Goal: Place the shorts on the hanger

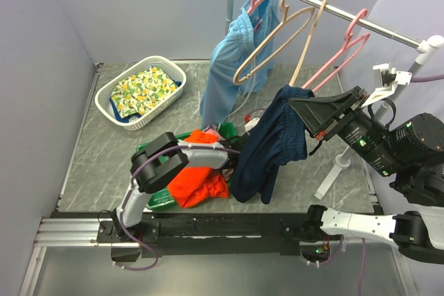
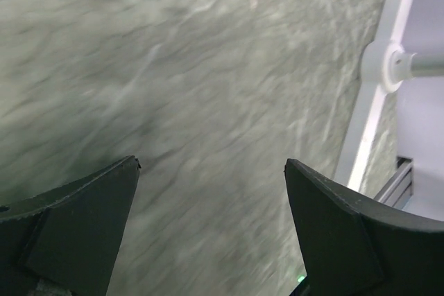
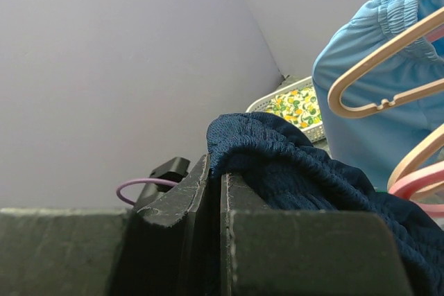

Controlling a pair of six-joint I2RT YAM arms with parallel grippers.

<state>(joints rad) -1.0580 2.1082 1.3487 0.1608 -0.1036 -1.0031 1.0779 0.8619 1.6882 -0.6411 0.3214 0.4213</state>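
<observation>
A patterned cloth fills the white basket [image 1: 154,120] at upper left. Below it, at lower left, the left arm reaches toward the frame's centre. Its wrist view shows the left gripper [image 2: 211,164] spread wide and holding nothing, above a blurred stretch of grey table [image 2: 173,67]. An orange garment [image 1: 198,185] lies heaped beside that arm.

At centre the shorts [image 1: 274,143] hang lifted off the table, their lower end trailing near the orange heap. The right gripper [image 1: 300,107], coming in from the right, has its fingers pressed together on the gathered waistband, as the right wrist view confirms.

Directly above, on the rail [image 1: 388,25] crossing the upper right, the hanger [image 1: 310,41] dangles edge-on, its lower end just over the raised waistband. Its twin hangs to the left against light-blue shorts [image 1: 232,60].

The step in hand appears to be the carry up to the hanger. The next move likely calls for raising the waistband higher and draping it over the hanger, with the free left claw available to steady either.
</observation>
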